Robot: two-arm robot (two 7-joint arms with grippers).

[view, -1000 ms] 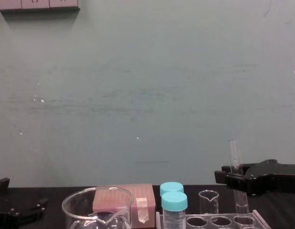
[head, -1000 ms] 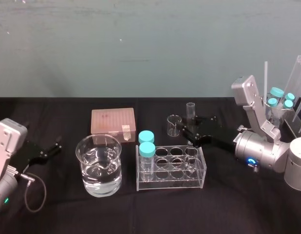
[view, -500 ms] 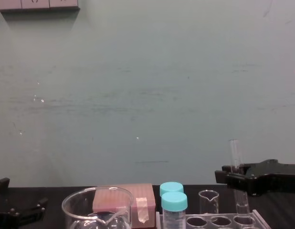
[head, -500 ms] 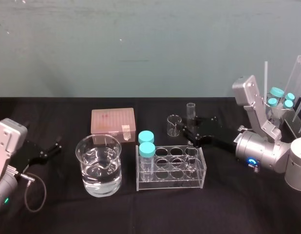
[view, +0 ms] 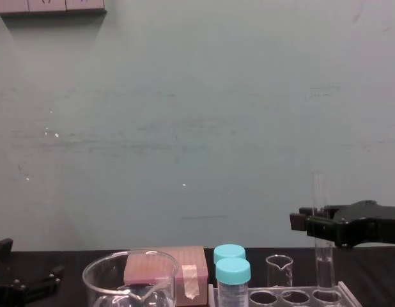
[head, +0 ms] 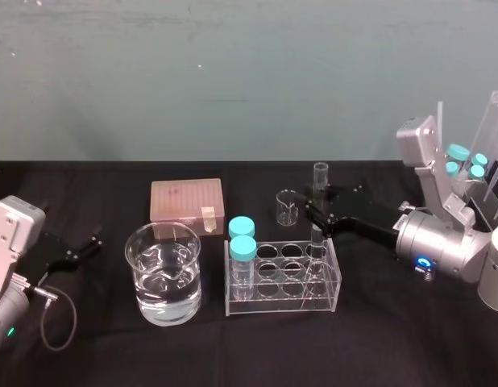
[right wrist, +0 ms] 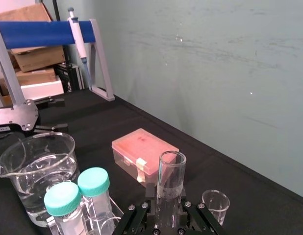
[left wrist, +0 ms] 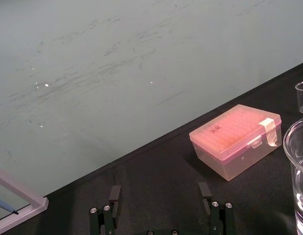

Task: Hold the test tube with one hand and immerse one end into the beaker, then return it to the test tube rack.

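Beaker (view: 98,281) and test tube rack (view: 343,293) cut off at chest view's lower edge. Test tube (view: 319,192) mid-length hidden inside right gripper (view: 317,227).

The black 2-fingered right gripper (head: 315,216) is showing a silver wrist (head: 442,246) glowing blue; the left gripper (head: 89,243) is trailing a grey cable (head: 75,321).

Left claw (left wrist: 160,190) fingers apart; pink box (left wrist: 237,142) beyond.
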